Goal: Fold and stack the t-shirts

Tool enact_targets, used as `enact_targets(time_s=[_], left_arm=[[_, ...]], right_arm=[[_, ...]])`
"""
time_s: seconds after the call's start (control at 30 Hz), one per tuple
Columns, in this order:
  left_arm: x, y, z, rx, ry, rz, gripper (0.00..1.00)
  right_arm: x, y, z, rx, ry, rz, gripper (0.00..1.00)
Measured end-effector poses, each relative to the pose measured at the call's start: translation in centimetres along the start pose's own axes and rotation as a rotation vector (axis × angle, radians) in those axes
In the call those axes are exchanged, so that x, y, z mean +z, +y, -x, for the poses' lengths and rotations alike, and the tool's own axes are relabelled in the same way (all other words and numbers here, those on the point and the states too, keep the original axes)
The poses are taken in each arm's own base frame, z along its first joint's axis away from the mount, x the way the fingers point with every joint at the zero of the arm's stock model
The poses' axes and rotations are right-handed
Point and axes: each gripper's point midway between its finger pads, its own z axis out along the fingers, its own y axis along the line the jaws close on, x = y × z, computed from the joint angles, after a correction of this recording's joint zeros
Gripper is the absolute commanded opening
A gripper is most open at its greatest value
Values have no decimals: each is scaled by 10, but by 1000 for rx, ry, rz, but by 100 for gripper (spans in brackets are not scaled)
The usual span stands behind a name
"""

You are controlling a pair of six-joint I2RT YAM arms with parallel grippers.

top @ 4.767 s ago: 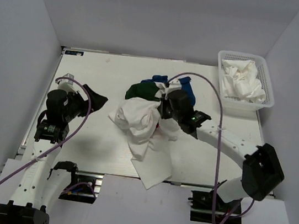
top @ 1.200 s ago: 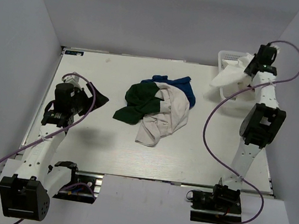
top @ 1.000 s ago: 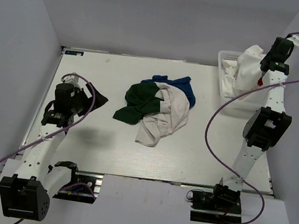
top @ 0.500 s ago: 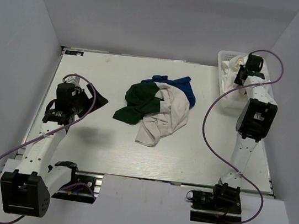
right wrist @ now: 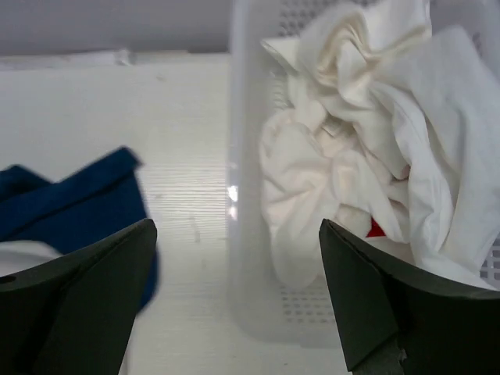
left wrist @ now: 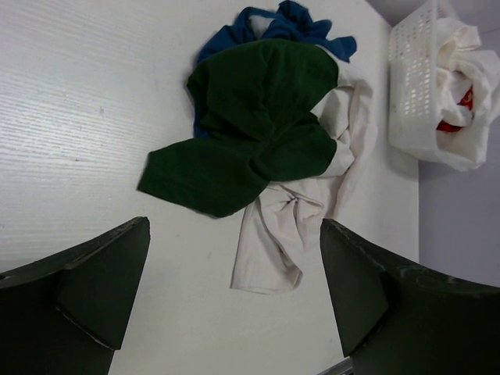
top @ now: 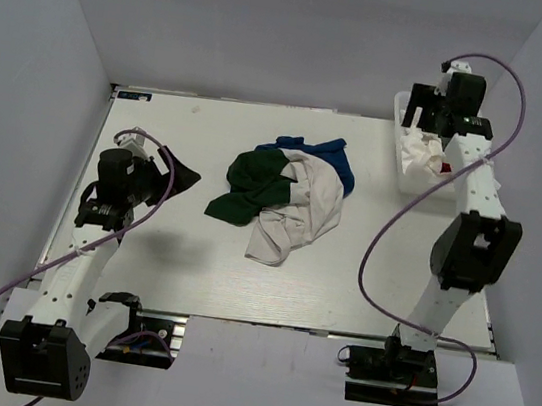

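Overhead, the t-shirts (top: 282,193) lie heaped on the desk (top: 173,250); left wrist, my left fingers (left wrist: 86,281) stand apart facing the dark green tee (left wrist: 258,109), so I'd pinch one edge; right wrist, right fingers (right wrist: 78,297) gape empty over white tees (right wrist: 351,148) in the basket (right wrist: 234,117).

A dark green shirt (top: 254,178) lay bunched up in the middle of the table (top: 164,249), on top of a small heap. A blue shirt (top: 339,169) peeked out from under it at the far side, all crumpled. A white shirt (top: 289,221) lay under the green one and hung out toward the near side, twisted. More white shirts (right wrist: 351,156) sat scrunched together in the basket (right wrist: 242,258) at the far right corner, with a bit of red showing.
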Motion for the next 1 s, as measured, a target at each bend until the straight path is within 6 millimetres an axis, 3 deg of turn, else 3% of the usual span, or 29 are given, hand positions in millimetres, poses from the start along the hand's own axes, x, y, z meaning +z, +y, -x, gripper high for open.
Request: enact_targets(time_s=[0.1,0.17,0.23,0.3,0.37,0.5,0.6,0.7,0.77,0.87,1.0], left_arm=[[-3,-1,-1,3,-25,-22,99],[-4,1,-6,0,-27,-24,99],[-4,3,-9,-4,-21,-20,99],[-4,3,-9,-7,-21,-21,99],[-4,4,-10,-10,-23,-22,99],[-3,5,-12,-11,-21,-25,99],[-1,8,-14,-21,-11,-15,99],[3,13,-18,-35,9,3,99],[5,17,-22,-45,26,18,99],[6,21,-26,-57,42,39,99],[6,26,-27,-63,40,67,99]], right_arm=[[-68,42,30,-40,-131,84,90],[-102,82,30,-76,-177,169,90],[-115,119,14,-101,-173,250,90],[-111,156,-22,-124,-107,319,90],[-99,184,-80,-149,16,367,90],[-91,213,-196,-215,268,400,90],[-94,229,-236,-271,342,406,90],[-83,239,-244,-290,328,378,86],[-69,237,-247,-287,319,318,76],[-51,228,-251,-277,311,235,3],[-51,225,-239,-245,275,194,0]])
